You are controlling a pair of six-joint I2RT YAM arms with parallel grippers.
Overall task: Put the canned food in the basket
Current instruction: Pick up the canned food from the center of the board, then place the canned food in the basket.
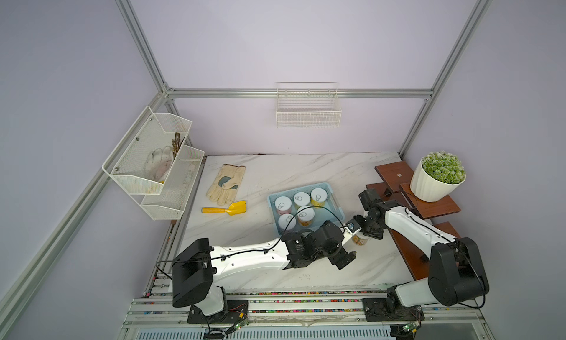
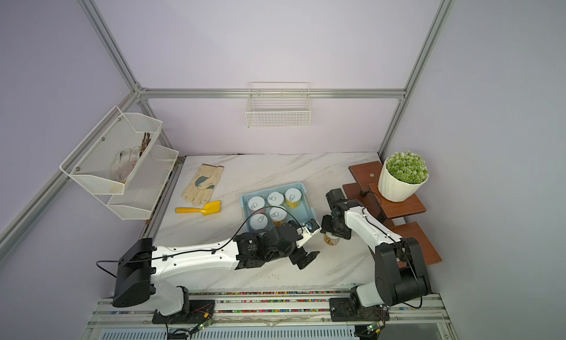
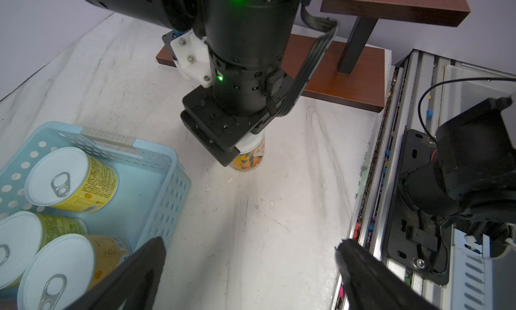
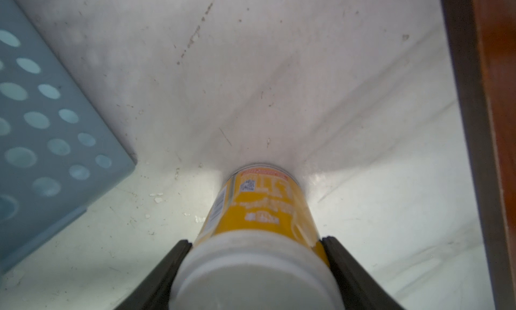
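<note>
A squat can (image 4: 259, 208), yellow-orange label under a pale lid, stands on the marbled tabletop (image 4: 279, 71) beside the perforated blue plastic basket (image 4: 55, 127), with the right claw (image 4: 254, 255) clamped on it. The left claw (image 3: 250, 247) gapes apart.

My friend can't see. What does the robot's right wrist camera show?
The right gripper is closed around a yellow can with a white lid, standing upright on the white marble table. A corner of the blue basket and a brown wooden shelf are nearby.

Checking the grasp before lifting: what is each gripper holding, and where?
The right gripper clamps the orange can on opposite sides near its lid. The left gripper is open, holding nothing.
</note>
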